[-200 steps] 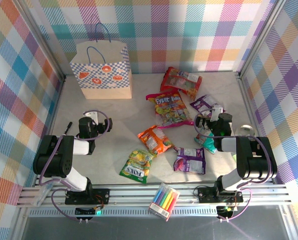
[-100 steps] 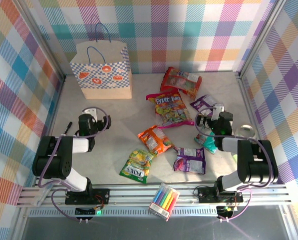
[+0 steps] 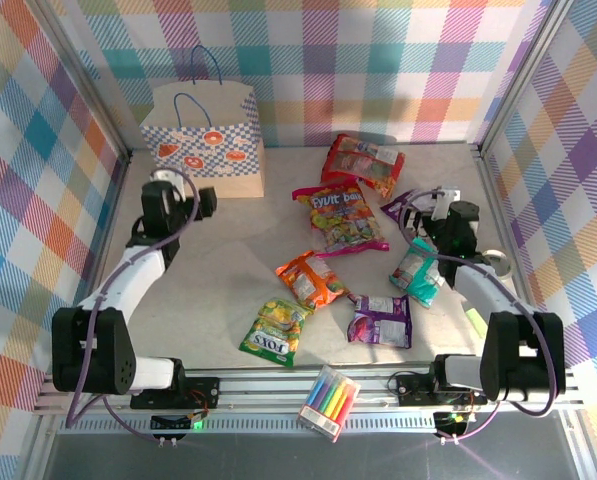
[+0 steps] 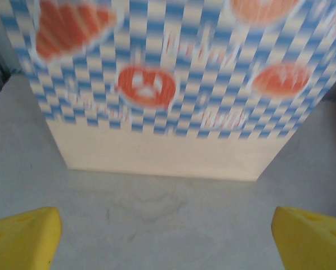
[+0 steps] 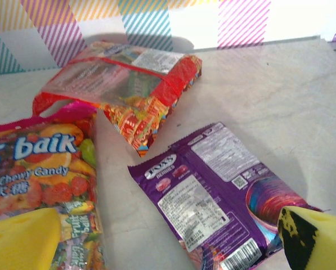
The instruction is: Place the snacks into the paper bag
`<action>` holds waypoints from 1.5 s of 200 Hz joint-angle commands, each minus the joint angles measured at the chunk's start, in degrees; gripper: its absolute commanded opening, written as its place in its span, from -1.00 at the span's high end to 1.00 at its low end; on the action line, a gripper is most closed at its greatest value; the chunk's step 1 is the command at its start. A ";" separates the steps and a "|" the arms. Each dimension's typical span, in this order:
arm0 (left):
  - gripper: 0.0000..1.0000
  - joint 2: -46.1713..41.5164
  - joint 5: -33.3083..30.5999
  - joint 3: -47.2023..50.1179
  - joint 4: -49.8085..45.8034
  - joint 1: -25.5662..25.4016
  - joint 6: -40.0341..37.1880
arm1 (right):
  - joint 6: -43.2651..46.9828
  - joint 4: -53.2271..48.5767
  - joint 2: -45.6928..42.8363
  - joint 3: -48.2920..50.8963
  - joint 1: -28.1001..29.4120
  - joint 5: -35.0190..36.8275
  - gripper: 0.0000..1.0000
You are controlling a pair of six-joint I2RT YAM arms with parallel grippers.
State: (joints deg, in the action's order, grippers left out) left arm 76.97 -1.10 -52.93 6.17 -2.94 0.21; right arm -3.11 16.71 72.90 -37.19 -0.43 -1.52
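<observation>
1. Snacks [image 3: 346,215] lie scattered on the table [image 3: 218,270], all to the right of the upright paper bag [image 3: 206,140].
2. Left gripper [image 4: 168,239] faces the bag's checkered front from close by, fingers spread wide, grasping nothing.
3. Right gripper [image 5: 168,239], well apart from the bag, hangs spread and empty over a purple packet [image 5: 213,191].

Black arms [image 3: 90,348], white forearm links, purple cables [image 3: 190,205]; yellow jaws, seemingly foam-padded.
</observation>
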 commanded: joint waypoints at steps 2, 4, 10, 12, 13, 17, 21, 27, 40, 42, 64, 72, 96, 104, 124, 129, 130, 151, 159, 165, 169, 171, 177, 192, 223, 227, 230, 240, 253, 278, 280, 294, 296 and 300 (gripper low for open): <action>-0.87 -0.15 0.97 -9.29 -16.01 -0.40 1.91 | -3.59 -8.48 -1.27 -4.82 -0.08 0.25 -0.98; -0.86 -0.02 0.78 -9.89 -16.54 -0.40 2.10 | -3.66 -8.77 -1.27 -5.08 -0.09 0.18 -0.98; -0.85 0.34 0.46 -11.52 -17.69 -0.43 2.76 | -4.03 -10.38 -1.19 -6.29 -0.03 -0.20 -0.98; -0.84 0.43 0.35 -12.03 -18.04 -0.41 2.95 | -4.27 -11.05 -1.24 -6.74 -0.06 -0.42 -0.98; -0.84 0.49 0.24 -12.25 -18.17 -0.40 3.04 | -4.36 -11.16 -1.26 -6.92 -0.04 -0.51 -0.98; -0.84 0.71 0.10 -13.21 -18.71 -0.44 3.54 | -4.63 -12.05 -1.42 -7.45 -0.08 -0.71 -0.98; -0.83 0.92 -0.14 -14.10 -19.21 -0.45 4.09 | -4.81 -12.55 -1.51 -7.80 -0.06 -1.08 -0.98; -0.83 1.20 -0.52 -15.36 -19.92 -0.43 4.63 | -5.00 -13.23 -1.83 -8.39 0.00 -1.63 -0.98; -0.79 1.88 -0.91 -17.91 -21.07 -0.41 5.51 | -5.57 -14.90 -2.68 -9.48 0.14 -2.00 -0.98; -0.79 1.98 -0.98 -18.15 -21.21 -0.40 5.62 | -5.71 -15.09 -2.79 -9.63 0.14 -2.00 -0.98; -0.74 2.81 -0.74 -21.28 -21.44 -0.40 6.97 | -6.01 -17.75 -3.93 -11.73 0.33 -2.23 -0.98; -0.73 3.02 -0.05 -22.18 -21.03 -0.41 7.37 | -5.72 -19.32 -4.28 -12.82 0.60 -1.45 -0.98; -0.73 4.09 1.75 -24.50 -19.34 -0.41 8.41 | -5.36 -23.20 -5.45 -15.43 1.27 -0.27 -0.98; -0.72 4.84 1.74 -25.56 -19.10 -0.42 8.62 | -5.39 -23.80 -5.81 -15.84 1.31 -0.93 -0.98; -0.67 7.29 1.93 -28.38 -19.23 -0.47 9.08 | -6.49 -24.08 -6.39 -16.37 1.65 -1.73 -0.98; -0.63 7.92 2.34 -29.04 -19.20 -0.40 9.39 | -6.75 -24.11 -6.41 -16.60 1.73 -1.80 -0.98; -0.62 8.10 2.42 -29.10 -19.19 -0.40 9.47 | -6.83 -24.14 -6.44 -16.64 1.69 -1.90 -0.98; -0.56 10.70 4.87 -31.69 -18.69 -0.56 10.53 | -8.02 -25.70 -5.56 -18.33 1.92 -2.46 -0.97; -0.56 11.41 5.46 -32.26 -18.11 -0.72 10.84 | -8.38 -26.87 -5.01 -19.34 2.08 -2.78 -0.98; -0.55 11.81 5.50 -32.64 -17.67 -0.95 10.94 | -8.83 -27.51 -4.67 -19.98 2.19 -2.79 -0.98; -0.55 12.11 5.43 -32.92 -17.34 -1.05 10.98 | -9.10 -27.75 -4.47 -20.25 2.23 -2.86 -0.98; -0.54 12.23 5.46 -32.98 -17.16 -1.09 11.00 | -9.19 -27.81 -4.45 -20.32 2.20 -2.87 -0.98; -0.54 12.76 5.50 -33.50 -16.84 -1.28 11.04 | -9.52 -27.70 -4.35 -20.48 2.36 -3.03 -0.98; -0.49 14.36 5.40 -35.46 -16.98 -1.71 11.04 | -10.43 -27.28 -4.26 -20.40 2.66 -3.57 -0.99; -0.48 17.99 4.70 -38.99 -16.47 -3.76 10.70 | -11.70 -28.43 -4.00 -21.00 3.86 -2.91 -0.99; -0.48 18.46 4.32 -39.48 -16.38 -4.08 10.63 | -11.74 -28.55 -4.00 -21.04 4.00 -2.67 -0.98; -0.48 18.82 4.07 -39.86 -16.37 -4.20 10.54 | -11.80 -28.56 -4.00 -20.93 4.04 -2.53 -0.99; -0.48 20.25 3.65 -41.47 -16.52 -4.70 10.22 | -11.82 -28.95 -3.91 -20.95 4.29 -2.22 -0.98; -0.47 22.21 3.65 -44.22 -17.81 -4.89 9.99 | -11.45 -29.69 -3.90 -20.98 4.47 -2.35 -0.98; -0.46 25.30 2.14 -48.71 -20.13 -5.07 9.86 | -10.04 -30.74 -4.47 -20.69 4.75 -1.83 -0.98; -0.46 25.50 2.04 -48.93 -20.08 -5.06 9.76 | -9.93 -30.76 -4.51 -20.70 4.76 -1.76 -0.97; -0.44 26.52 0.64 -50.39 -20.09 -5.49 9.07 | -9.24 -30.88 -4.87 -20.31 4.81 -1.80 -0.98; -0.43 26.66 0.35 -50.64 -20.07 -5.50 9.03 | -9.27 -30.82 -4.87 -20.25 4.82 -1.82 -0.98; -0.42 27.01 -0.01 -51.19 -20.21 -5.62 8.91 | -9.28 -30.71 -4.95 -20.13 4.82 -1.74 -0.98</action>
State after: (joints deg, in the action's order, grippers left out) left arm 102.59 1.78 -100.40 -13.50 -7.86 10.39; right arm -13.23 -13.02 68.75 -56.62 4.12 -3.68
